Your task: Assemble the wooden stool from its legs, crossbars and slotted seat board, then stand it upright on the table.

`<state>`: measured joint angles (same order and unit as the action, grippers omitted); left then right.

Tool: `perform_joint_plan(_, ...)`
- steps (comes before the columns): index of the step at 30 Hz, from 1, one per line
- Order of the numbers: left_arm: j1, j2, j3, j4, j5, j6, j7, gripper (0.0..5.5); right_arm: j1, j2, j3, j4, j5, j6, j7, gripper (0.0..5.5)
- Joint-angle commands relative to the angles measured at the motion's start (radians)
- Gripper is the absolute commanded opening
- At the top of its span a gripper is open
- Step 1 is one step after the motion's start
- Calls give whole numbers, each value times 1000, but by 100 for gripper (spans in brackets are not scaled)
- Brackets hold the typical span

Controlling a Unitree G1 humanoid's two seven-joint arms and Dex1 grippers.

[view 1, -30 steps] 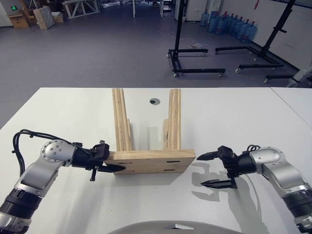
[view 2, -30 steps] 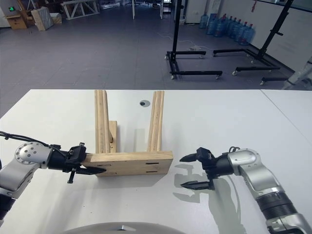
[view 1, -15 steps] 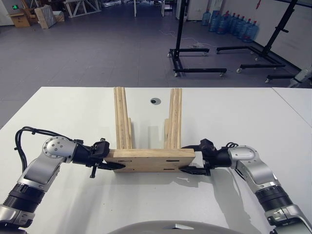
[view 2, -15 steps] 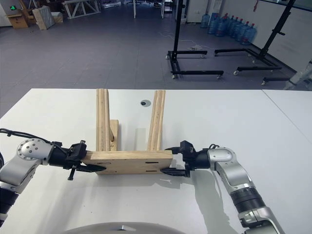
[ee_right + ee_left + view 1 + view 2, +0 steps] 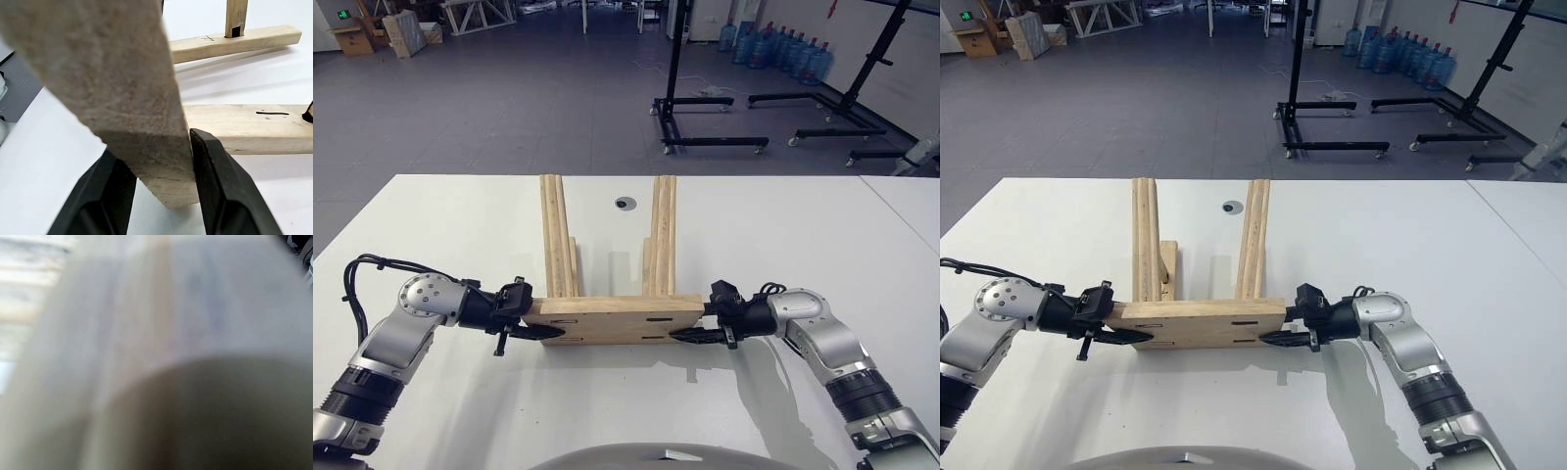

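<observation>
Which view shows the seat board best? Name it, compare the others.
Left eye view: the whole seat board, both ends and slots. The right eye view matches. Right wrist view: one end, close, between jaws. Left wrist view: blurred wood.

Site: open workshop hall | Evidence: bare grey floor [image 5: 509, 98]; black wheeled frames [image 5: 710, 142]; water bottles [image 5: 781, 47]; white table [image 5: 803, 225]

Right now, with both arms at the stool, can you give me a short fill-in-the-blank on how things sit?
The stool lies on its ___ on the table.
Its legs point ___ from the robot.
The two arms' jaws clamp the seat board, one pair at each ___.
Missing words: side; away; end.
</observation>
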<state>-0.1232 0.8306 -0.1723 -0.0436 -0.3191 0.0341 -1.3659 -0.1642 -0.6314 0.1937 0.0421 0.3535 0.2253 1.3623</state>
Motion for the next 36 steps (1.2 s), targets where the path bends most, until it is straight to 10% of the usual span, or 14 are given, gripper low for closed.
perform_joint_plan(1,59,38,7,-145,-121,119,-65,128,-8,-7,-32,-147,118,141,-12,155)
perform_joint_plan(8,33,82,299,-395,-688,526,61,128,-77,-166,-218,-396,658,789,-69,150)
perform_joint_plan(15,-245,216,418,-271,-1345,870,470,128,-566,-206,-295,-61,1002,1334,-219,143)
perform_joint_plan(27,-777,90,244,323,-1237,1253,847,128,-1091,-18,-211,679,779,1382,-376,143)
perform_joint_plan(36,-683,81,174,399,-1511,1545,848,128,-824,-303,116,540,1526,1389,-510,140)
